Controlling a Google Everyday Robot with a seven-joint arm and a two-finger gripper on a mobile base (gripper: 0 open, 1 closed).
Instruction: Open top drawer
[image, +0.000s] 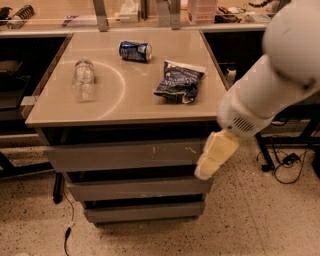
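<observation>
top drawer (125, 156): grey front, pale scratches right of centre, seen shut directly beneath the tabletop (130, 107). gripper (216, 155): pale, pointed downward, seen against the drawer front's right end; contact and grip state cannot be told. laid on the tabletop: clear bottle (83, 79), blue can (135, 50), dark snack bag (179, 81).

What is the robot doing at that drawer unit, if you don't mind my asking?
The robot's arm reaches in from the right, and its gripper hangs at the right end of the top drawer, low against its front. Whether it touches the drawer cannot be told. The drawer looks closed, with no interior showing, so the opening is not yet done. On the cabinet top a plastic bottle, a blue can and a snack bag lie untouched.
</observation>
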